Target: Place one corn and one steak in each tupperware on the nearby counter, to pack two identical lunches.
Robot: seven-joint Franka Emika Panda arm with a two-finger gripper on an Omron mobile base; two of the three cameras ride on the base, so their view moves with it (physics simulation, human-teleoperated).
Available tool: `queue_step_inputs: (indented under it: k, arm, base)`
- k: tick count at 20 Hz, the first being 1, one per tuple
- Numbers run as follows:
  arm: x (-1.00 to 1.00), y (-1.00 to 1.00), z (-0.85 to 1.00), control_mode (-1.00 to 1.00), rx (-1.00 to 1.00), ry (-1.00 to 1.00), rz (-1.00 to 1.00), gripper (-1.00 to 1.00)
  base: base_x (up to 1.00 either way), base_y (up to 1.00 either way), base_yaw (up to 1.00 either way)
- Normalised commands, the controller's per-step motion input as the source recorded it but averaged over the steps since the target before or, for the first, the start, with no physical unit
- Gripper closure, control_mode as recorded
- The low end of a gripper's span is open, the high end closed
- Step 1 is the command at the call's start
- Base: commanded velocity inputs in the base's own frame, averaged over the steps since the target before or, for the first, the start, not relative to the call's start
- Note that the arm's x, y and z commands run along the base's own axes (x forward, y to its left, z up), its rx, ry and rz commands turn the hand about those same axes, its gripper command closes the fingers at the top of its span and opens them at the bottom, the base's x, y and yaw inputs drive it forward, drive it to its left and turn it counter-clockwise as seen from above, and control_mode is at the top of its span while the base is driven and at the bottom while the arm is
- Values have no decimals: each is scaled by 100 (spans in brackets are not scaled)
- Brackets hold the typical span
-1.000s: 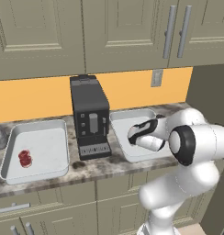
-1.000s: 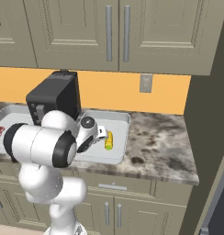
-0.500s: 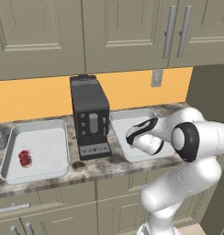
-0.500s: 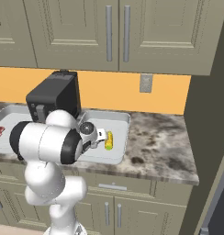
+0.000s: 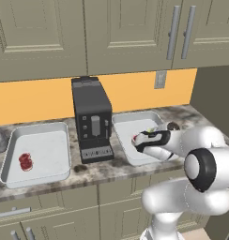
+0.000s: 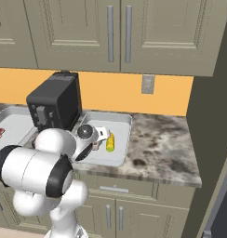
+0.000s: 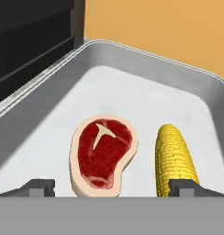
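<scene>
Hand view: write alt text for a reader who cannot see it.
A raw red steak and a yellow corn cob lie side by side, apart, on the floor of a pale grey tupperware. The open gripper hovers over them, its finger tips wide apart, holding nothing. A black coffee machine stands beside the tray.

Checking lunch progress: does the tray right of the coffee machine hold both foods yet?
Yes. The hand view shows a steak and a corn lying side by side on the floor of that tupperware.
</scene>
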Motion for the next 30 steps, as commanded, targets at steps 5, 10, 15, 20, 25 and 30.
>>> queue_step_inputs:
  k: [5,10,15,20,25,30]
  arm:
    - [-32,-13,93,-100,-2,23,-1,-100]
    - [-100,-1,14,-100,0,-18,1,-100]
    - [-99,3,75,-100,-1,-5,3,-100]
    - [-100,15,37,-100,-8,11,2,-100]
    - [-100,9,-7,-100,-7,4,3,-100]
    - [-40,0,-31,100,-1,-9,4,-100]
  base:
    - [0,0,0]
    - [0,0,0]
    - [0,0,0]
    - [0,0,0]
    - [0,0,0]
    - [-58,-1,5]
